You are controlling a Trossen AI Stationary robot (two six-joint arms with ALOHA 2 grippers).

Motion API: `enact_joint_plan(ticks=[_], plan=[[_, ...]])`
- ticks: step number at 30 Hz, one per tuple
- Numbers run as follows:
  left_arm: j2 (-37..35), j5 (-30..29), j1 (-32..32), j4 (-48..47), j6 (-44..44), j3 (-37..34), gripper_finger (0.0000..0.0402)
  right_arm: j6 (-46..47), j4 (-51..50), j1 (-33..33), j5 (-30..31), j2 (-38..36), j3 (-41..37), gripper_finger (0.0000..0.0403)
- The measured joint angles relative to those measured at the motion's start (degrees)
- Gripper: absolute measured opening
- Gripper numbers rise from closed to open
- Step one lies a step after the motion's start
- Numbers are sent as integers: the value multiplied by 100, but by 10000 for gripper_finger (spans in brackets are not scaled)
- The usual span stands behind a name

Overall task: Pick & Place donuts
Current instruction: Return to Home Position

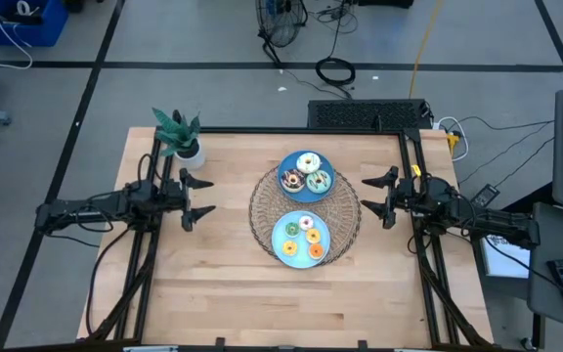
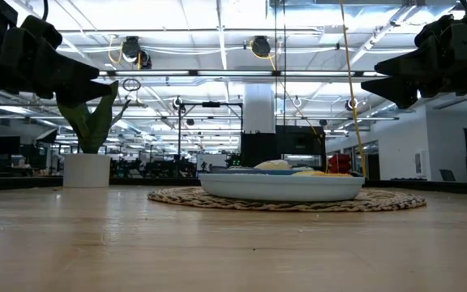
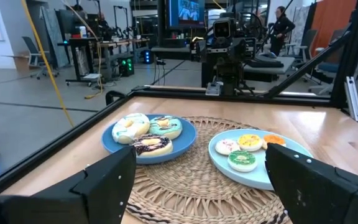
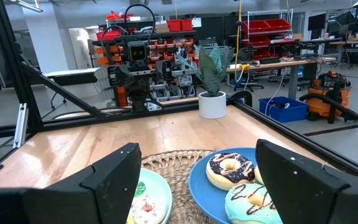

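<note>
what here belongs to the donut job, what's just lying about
Job: white donut, teal donut, chocolate donut, pink donut, two yellow donuts, orange donut, green donut, dark blue plate, light blue plate, left gripper, right gripper, parked either side.
Lying about: potted plant, woven mat.

Light wooden table (image 1: pixel 223 284), round woven mat (image 1: pixel 260 210) at its middle, potted plant (image 1: pixel 179 135) near one corner

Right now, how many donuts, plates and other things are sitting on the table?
Large donuts: 3
Small donuts: 5
Blue plates: 2
Woven mat: 1
Potted plant: 1
Total: 12
</note>
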Motion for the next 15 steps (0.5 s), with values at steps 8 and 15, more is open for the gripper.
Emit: enact_joint_plan(ticks=[8,15], plan=[[0,0,0,7,2,0,349,0,0,2,0,0,0,304],[0,2,0,9,2,0,342,0,1,0,0,0,0,304]])
